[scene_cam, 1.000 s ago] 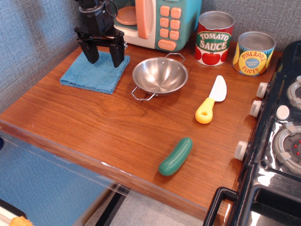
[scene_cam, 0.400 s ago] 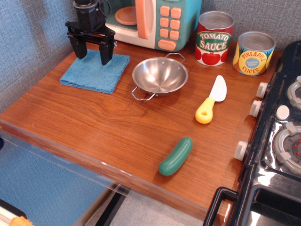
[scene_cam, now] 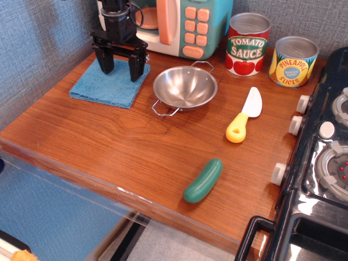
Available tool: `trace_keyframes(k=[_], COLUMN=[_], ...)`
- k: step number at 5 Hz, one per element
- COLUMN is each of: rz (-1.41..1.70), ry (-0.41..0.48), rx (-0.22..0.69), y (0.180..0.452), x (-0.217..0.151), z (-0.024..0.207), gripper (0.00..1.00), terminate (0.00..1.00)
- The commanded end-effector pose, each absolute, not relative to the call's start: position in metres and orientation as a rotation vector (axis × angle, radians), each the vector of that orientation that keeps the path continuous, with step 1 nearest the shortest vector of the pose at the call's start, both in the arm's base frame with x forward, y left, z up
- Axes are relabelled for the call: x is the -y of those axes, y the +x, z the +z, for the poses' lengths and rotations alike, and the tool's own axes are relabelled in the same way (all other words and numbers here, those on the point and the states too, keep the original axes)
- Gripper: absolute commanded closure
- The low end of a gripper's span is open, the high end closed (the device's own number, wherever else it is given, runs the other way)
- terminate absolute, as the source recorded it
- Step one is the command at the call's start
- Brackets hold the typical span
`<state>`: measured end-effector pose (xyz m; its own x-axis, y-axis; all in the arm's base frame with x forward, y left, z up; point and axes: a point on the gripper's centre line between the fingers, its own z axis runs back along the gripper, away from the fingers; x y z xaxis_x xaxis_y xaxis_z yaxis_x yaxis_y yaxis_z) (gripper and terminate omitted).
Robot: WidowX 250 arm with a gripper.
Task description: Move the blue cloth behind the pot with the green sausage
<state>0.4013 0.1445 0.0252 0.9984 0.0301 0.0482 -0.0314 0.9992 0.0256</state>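
Observation:
The blue cloth (scene_cam: 106,85) lies flat at the back left of the wooden counter, left of the steel pot (scene_cam: 185,88). The pot is empty. The green sausage (scene_cam: 203,180) lies on the counter near the front edge, well apart from the pot. My black gripper (scene_cam: 120,64) is open and empty, its two fingers pointing down over the cloth's far right part, just above or touching it.
A toy microwave (scene_cam: 179,24) stands behind the gripper. A tomato sauce can (scene_cam: 247,43) and a pineapple can (scene_cam: 292,61) stand at the back right. A yellow-handled white knife (scene_cam: 244,115) lies right of the pot. A toy stove (scene_cam: 326,157) is at the right.
The gripper moved left and back, then returned right over the cloth's far right part. It stayed open. The cloth, pot and sausage have not moved.

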Motion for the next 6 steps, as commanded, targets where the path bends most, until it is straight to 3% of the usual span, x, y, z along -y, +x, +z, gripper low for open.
trace_keyframes(k=[1,3,6], rz=[0.033,0.043,0.003], ry=[0.034,0.017,-0.009], rx=[0.044,-0.001,-0.042], y=[0.4,0.376,0.293], x=[-0.144,-0.138,-0.118], z=[0.022,0.021,0.04], gripper=[0.0,0.0,0.0], terminate=[0.0,0.0,0.0])
